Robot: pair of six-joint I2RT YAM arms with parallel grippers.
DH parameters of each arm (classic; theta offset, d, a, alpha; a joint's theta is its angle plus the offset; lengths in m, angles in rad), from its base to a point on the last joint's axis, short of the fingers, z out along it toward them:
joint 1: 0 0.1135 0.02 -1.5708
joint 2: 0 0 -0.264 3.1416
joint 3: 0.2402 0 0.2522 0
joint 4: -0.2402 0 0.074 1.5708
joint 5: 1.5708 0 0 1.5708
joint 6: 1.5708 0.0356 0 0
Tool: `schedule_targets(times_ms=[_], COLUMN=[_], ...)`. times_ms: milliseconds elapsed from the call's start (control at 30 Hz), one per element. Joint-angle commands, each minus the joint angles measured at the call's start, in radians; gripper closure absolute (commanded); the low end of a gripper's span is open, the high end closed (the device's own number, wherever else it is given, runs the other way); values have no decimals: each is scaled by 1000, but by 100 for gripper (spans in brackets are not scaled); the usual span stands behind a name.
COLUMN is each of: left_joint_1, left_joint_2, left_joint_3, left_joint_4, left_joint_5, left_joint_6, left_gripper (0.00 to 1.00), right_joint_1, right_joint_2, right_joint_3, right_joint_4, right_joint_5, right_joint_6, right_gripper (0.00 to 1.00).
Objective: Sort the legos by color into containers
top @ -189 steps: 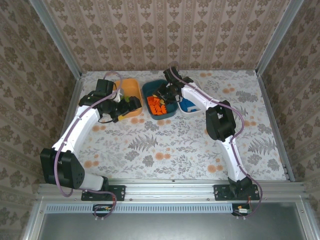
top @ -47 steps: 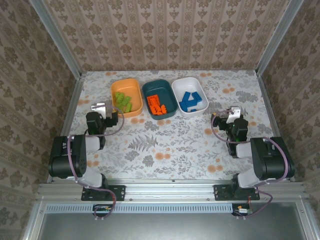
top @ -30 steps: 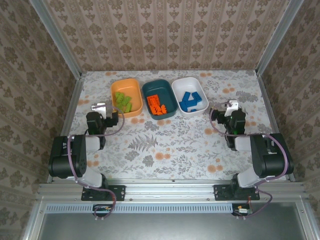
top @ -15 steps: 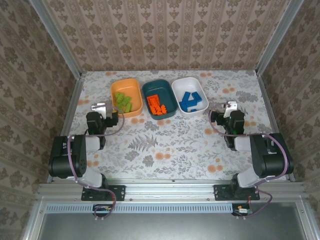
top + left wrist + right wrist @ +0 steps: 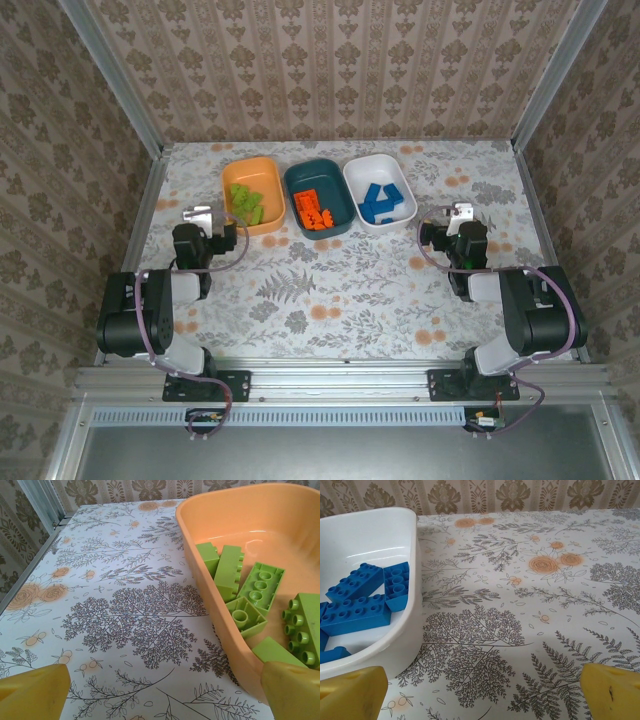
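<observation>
I'm looking down on the flowered table [image 5: 330, 290], where the three bowls are sitting in a row along the far side, each just beside the next. The orange bowl [image 5: 262, 178] is on the left, the dark teal bowl [image 5: 320, 178] is in the middle and the white bowl [image 5: 372, 168] is on the right.

The lime green bricks [image 5: 245, 203] are lying in the orange bowl, the orange bricks [image 5: 313, 210] in the dark teal bowl and the blue bricks [image 5: 383, 202] in the white bowl. I'm not seeing any brick lying loose on the cloth.

The left gripper [image 5: 228, 238] is hovering low, near the orange bowl's near corner. In its wrist view I'm seeing its two yellow tips at the bottom corners, so the left gripper [image 5: 162, 700] is standing wide apart with nothing between the fingers. The orange bowl [image 5: 192, 540] is lying ahead to its right, with the lime green bricks [image 5: 255, 585] jumbled inside, some tilted against the wall.

The right gripper [image 5: 432, 235] is hovering near the white bowl's near right corner. Its fingers are likewise spread wide and carrying nothing [image 5: 480, 695]. The white bowl [image 5: 412, 630] is sitting ahead on its left, with the blue bricks [image 5: 357, 610] lying inside.
</observation>
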State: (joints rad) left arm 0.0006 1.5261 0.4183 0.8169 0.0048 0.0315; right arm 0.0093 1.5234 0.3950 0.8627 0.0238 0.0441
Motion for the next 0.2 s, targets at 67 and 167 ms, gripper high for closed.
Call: schedule_targets(times_ms=[67, 167], left_joint_1=[-5, -5], left_joint_2=[12, 12], left_joint_3=[-13, -12], left_joint_4=[39, 39], left_joint_5=[11, 11], left_joint_6=[20, 21], left_gripper=[0, 0], right_joint_1=[7, 6], right_joint_2=[11, 8], right_joint_3=[18, 12], right_joint_4=[-13, -4], right_joint_5=[24, 24], right_joint_6=[-15, -16], right_gripper=[0, 0])
